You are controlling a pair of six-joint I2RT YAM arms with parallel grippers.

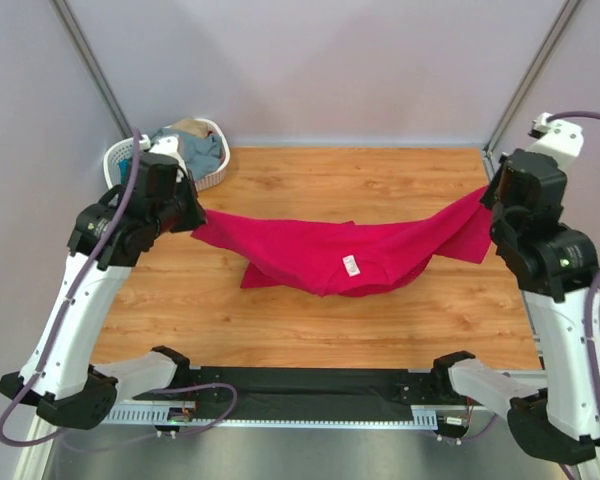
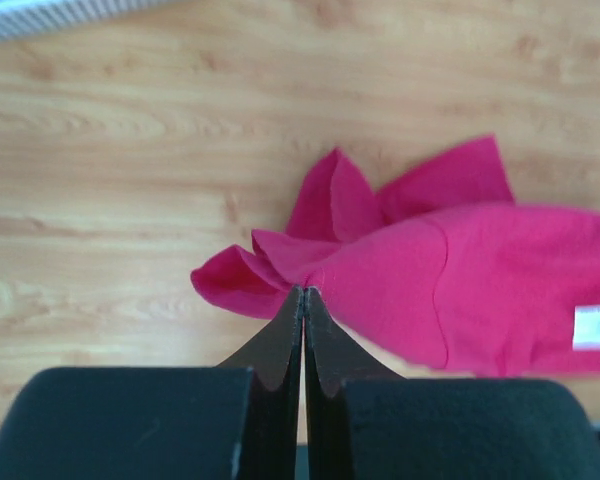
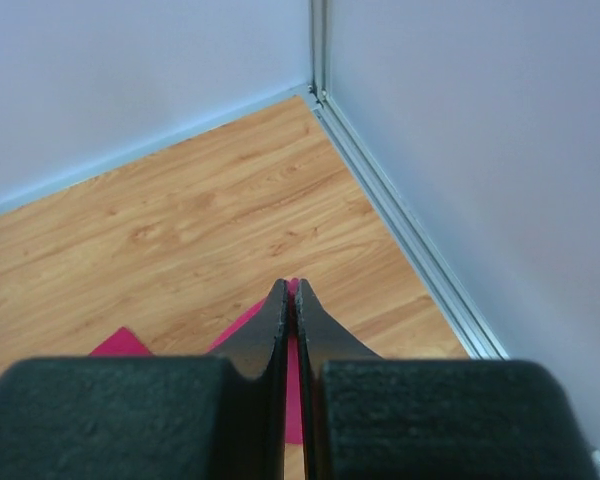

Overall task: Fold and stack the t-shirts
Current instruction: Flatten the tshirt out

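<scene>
A large crimson-pink t-shirt (image 1: pixel 330 250) hangs stretched between my two grippers, its middle sagging onto the wooden table with a white label (image 1: pixel 350 265) showing. My left gripper (image 1: pixel 193 215) is shut on the shirt's left end; in the left wrist view the cloth (image 2: pixel 460 285) bunches at the closed fingertips (image 2: pixel 304 292). On the right, my right gripper (image 1: pixel 488 195) is shut on the other end, and a sliver of pink cloth (image 3: pixel 293 375) shows between its fingers in the right wrist view. Grey-blue and tan t-shirts (image 1: pixel 195 145) lie in the basket.
A white lattice basket (image 1: pixel 212 178) stands at the table's far left corner, just behind my left gripper. Pale walls with metal frame rails (image 3: pixel 400 225) close in the table at the back and sides. The black base rail (image 1: pixel 310 385) runs along the near edge.
</scene>
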